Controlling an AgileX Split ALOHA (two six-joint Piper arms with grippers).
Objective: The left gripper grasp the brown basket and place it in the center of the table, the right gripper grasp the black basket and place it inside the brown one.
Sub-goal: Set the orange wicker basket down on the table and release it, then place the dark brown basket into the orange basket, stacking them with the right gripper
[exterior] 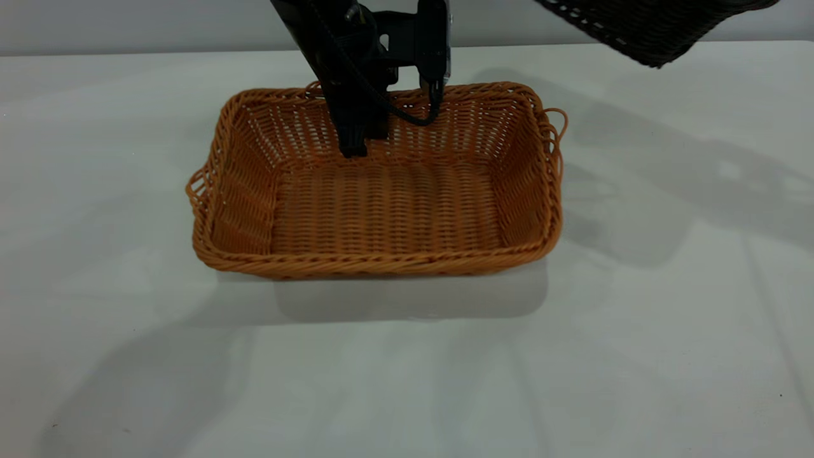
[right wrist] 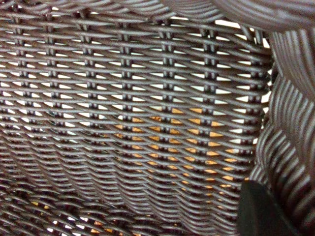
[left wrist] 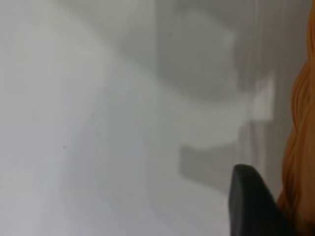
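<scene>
Brown basket [exterior: 381, 210] is tilted, its far side raised off the counter [exterior: 95, 191], near the middle of the exterior view and a little toward 12 o'clock of centre. It is open side up, nothing lying inside. One loop handle sticks out at its 9 o'clock end, the other at its 3 o'clock end. Its shadow falls on the counter toward 6 o'clock.

Left gripper [exterior: 353, 147] comes down from the 12 o'clock edge of the exterior view at the far long wall of the brown basket. Its black fingertips reach down over the inner face of that wall, just above the woven floor. A black cable loops beside it, toward 3 o'clock. Whether the fingers clamp the wall or have let go of it, I cannot tell; the jaws overlap in this view. In the left wrist view one dark fingertip [left wrist: 251, 206] shows against pale counter [left wrist: 98, 123], with orange wicker [left wrist: 300, 147] just beside it.

Black basket [exterior: 655, 28] hangs in the air at the 1 o'clock corner of the exterior view, tilted, clear of the counter and well apart from the brown basket. Only its lower part is in frame. Its shadow falls on the counter at 3 o'clock of the brown basket.

Right gripper is out of the exterior frame. The right wrist view is filled by dark weave [right wrist: 138, 113] close up, orange showing through the gaps, and one dark fingertip [right wrist: 261, 211] against the wicker. The grip itself is hidden; cannot tell.
</scene>
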